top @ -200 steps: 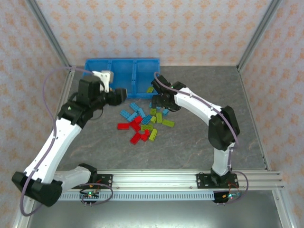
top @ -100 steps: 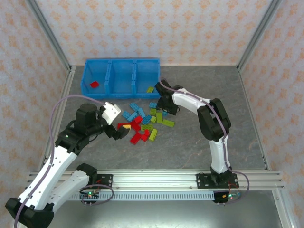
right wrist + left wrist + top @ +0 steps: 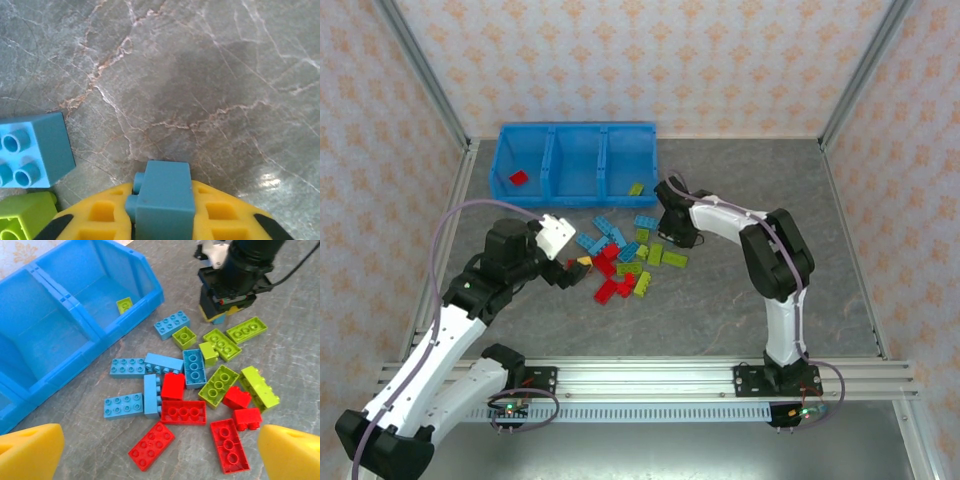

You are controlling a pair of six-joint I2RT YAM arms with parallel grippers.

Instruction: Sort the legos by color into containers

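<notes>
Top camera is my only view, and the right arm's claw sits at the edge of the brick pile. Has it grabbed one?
Observer: Yes. The right wrist camera shows the right gripper shut on a light blue brick, clamped between its yellow fingers.
Operator: And the other claw?
Observer: The left wrist camera shows the left gripper wide open above the pile, holding nothing.
</notes>
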